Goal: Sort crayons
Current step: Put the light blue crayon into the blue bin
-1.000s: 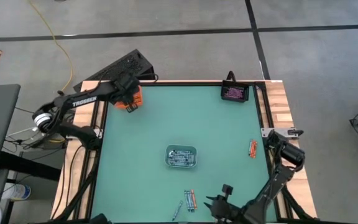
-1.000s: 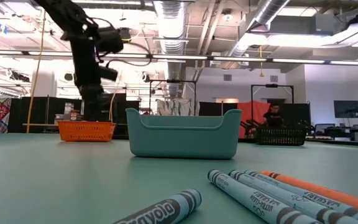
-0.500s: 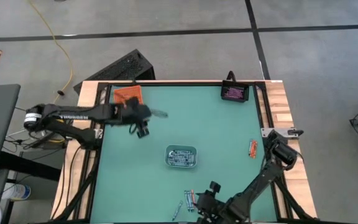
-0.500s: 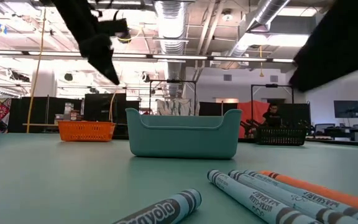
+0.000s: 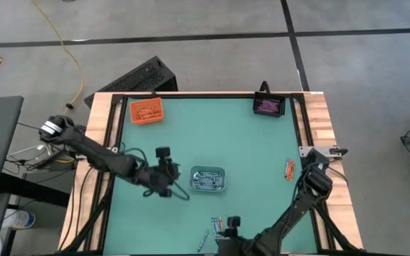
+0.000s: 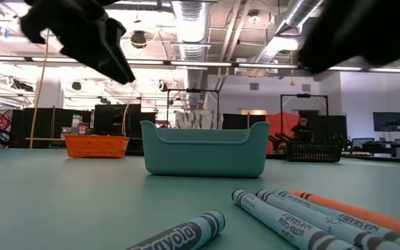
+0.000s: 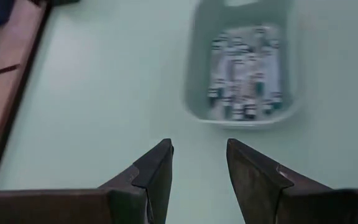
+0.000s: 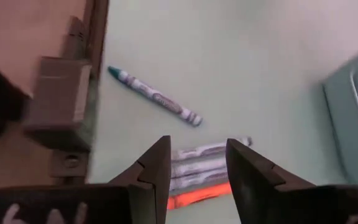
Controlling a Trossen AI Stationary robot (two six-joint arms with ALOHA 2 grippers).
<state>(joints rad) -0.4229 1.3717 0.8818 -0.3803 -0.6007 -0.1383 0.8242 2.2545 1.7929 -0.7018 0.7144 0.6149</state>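
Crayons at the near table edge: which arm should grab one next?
Right. Its end effector hangs open directly above the crayons near the front edge, empty. The left end effector, also open and empty, sits beside the teal tray mid-table, farther from them.

1. I see four crayons (image 5: 214,229) lying flat at the bottom middle of the high view: three grey-blue, one orange.
2. One grey-blue crayon (image 8: 155,96) lies apart, slanted.
3. More orange crayons (image 5: 288,169) lie at the right.
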